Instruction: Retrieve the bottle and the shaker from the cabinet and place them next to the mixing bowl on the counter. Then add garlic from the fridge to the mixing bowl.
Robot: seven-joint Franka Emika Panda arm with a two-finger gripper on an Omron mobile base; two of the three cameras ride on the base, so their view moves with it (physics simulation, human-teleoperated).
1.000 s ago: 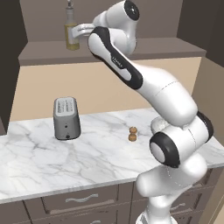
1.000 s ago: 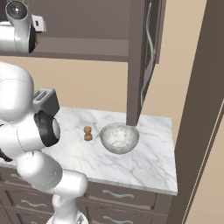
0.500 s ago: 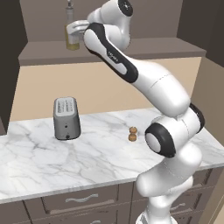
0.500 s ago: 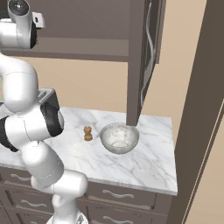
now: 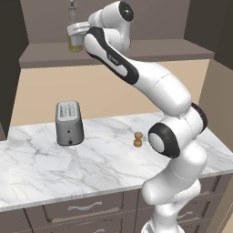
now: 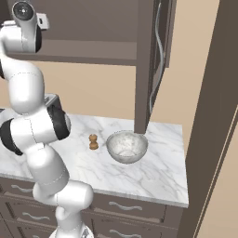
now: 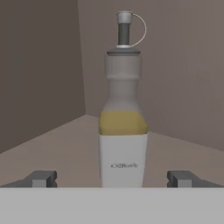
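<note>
1. The bottle stands upright on the cabinet shelf, near its left end, squarely ahead of me.
2. My gripper is spread wide, one finger on each side of the bottle's base and clear of the glass.
3. I should push in level until the square lower body sits between the pads, then close low on it, not on the neck.
4. The shaker already stands on the counter, just left of the mixing bowl.

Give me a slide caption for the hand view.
Open claw lined up on the upright oil bottle standing on the cabinet shelf, one fingertip on each side of it.
</note>
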